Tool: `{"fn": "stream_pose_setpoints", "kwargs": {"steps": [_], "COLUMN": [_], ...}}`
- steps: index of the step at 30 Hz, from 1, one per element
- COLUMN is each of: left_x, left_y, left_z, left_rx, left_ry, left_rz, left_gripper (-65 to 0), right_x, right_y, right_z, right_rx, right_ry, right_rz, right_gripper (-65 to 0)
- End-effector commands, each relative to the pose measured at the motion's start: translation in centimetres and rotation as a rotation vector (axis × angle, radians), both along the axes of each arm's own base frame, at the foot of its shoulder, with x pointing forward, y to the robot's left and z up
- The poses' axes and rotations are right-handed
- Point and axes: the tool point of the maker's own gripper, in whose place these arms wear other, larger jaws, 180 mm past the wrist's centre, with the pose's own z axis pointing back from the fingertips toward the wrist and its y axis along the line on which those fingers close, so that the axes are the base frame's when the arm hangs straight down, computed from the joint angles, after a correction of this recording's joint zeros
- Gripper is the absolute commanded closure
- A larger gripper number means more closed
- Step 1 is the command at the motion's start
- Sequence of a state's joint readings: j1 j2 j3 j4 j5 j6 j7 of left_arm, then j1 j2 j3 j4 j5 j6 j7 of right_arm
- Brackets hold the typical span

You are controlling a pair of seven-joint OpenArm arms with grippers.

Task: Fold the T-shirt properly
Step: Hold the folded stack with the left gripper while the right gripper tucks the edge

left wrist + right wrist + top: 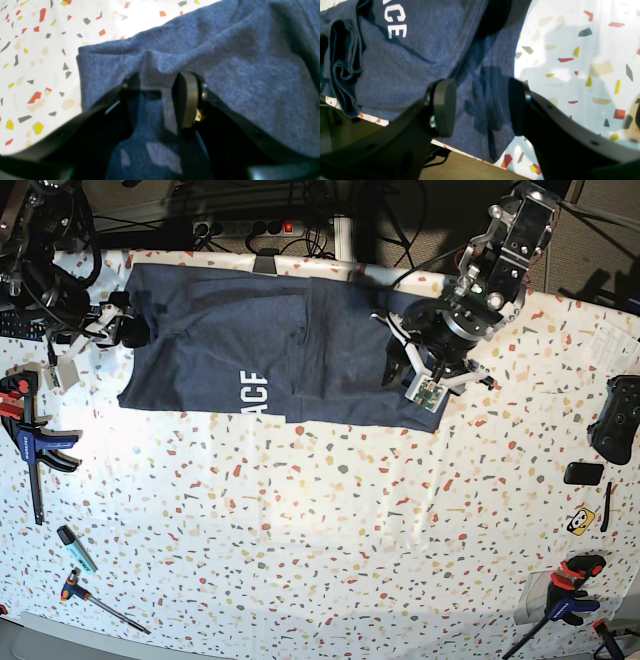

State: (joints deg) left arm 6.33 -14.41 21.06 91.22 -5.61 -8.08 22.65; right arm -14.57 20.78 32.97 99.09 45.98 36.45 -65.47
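Observation:
The navy T-shirt [250, 350] lies spread across the far part of the speckled table [320, 530], with white letters "ACE" [253, 390] showing on a folded-over part. My left gripper [415, 375] is at the shirt's right end. In the left wrist view it [156, 85] is part open over a puckered fold of the cloth [237, 62]. My right gripper [125, 330] is at the shirt's left edge. In the right wrist view it [480, 107] is open well above the cloth [407, 65], holding nothing. The lettering [395, 22] lies beyond it.
Blue clamps [30, 430], a teal marker [75, 548] and a screwdriver [100, 600] lie at the left. A game controller [615, 420], a small black object [582, 473] and another clamp [565, 605] lie at the right. The table edge [460, 155] runs under my right gripper.

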Motion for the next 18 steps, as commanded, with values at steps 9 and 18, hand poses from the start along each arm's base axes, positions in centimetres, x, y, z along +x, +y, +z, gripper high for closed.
{"fn": "stream_pose_setpoints", "kwargs": {"steps": [9, 18], "left_x": [0.9, 0.9], "left_y": [-0.2, -0.2], "left_z": [1.3, 1.3], "left_rx": [-0.022, -0.022], "left_ry": [-0.045, -0.045], "left_rz": [-0.001, -0.001], "left_gripper": [-24.3, -24.3], "right_x": [-0.4, -0.7], "right_y": [-0.4, -0.4], "right_z": [0.3, 0.1], "right_rx": [-0.013, -0.012], "right_ry": [-0.003, 0.004], "right_rz": [0.003, 0.003], "right_gripper": [-33.2, -33.2]}}
